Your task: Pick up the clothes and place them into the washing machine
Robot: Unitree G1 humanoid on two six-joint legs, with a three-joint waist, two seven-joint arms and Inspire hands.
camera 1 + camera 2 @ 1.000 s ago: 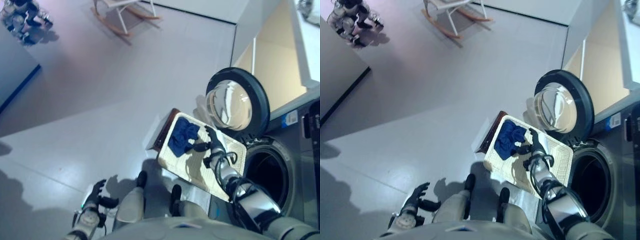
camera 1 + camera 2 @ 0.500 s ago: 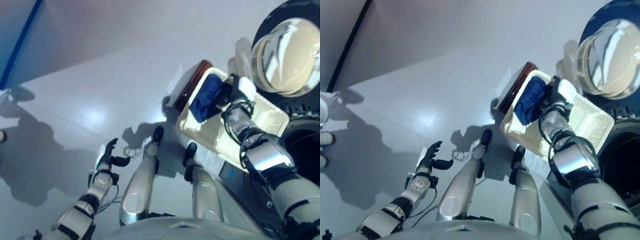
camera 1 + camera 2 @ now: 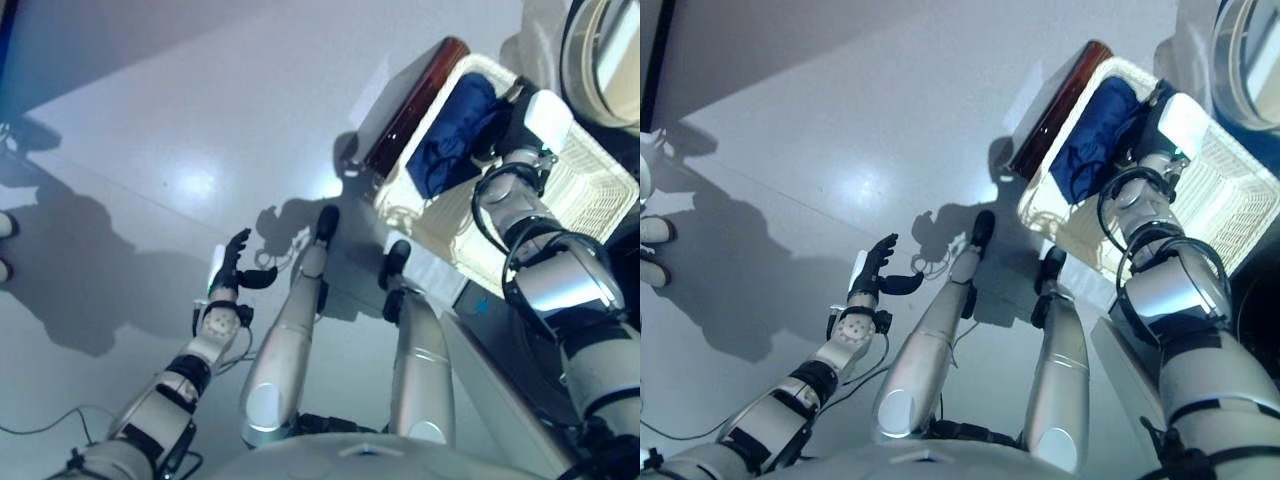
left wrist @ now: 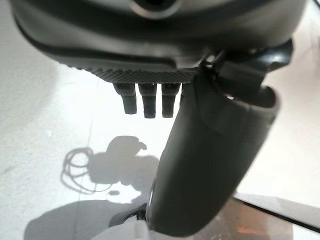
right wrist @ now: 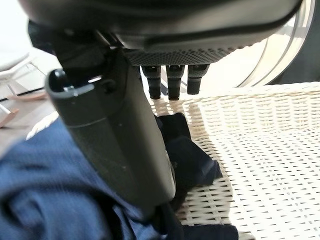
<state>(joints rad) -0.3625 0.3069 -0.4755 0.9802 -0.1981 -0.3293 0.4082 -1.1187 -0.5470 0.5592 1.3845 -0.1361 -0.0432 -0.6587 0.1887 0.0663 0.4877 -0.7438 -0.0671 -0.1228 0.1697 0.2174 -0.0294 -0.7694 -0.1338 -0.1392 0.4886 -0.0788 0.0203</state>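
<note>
While the washing machine door [image 3: 610, 55] stands open just beyond the fingertips of the right hand, the round glass porthole shows only at the far edge of the head views, and the drum itself is out of sight. Nearer, a white wicker laundry basket [image 3: 590, 190] sits under that hand, its woven floor bare on the side away from the thumb. A dark brown wooden object [image 3: 415, 100] lies against the basket's outer wall, on the far side of the cloth from the hand.

The clothes, a crumpled dark blue garment [image 3: 450, 140], lie bunched in the basket's end, directly under and beside the thumb. The right hand [image 5: 125, 135] reaches into the basket above them; its fingers [image 5: 172, 82] point out straight over the weave and its thumb lies against the folds, so nothing is gripped yet. The left hand [image 3: 230, 280] hangs idle over the grey floor [image 3: 200, 120], fingers loosely spread, holding nothing.

The garment looks light, soft and limp, so it would likely sag and trail when lifted. The thick heap of folds beside the thumb seems the best place to pinch, gathering several layers at once.
</note>
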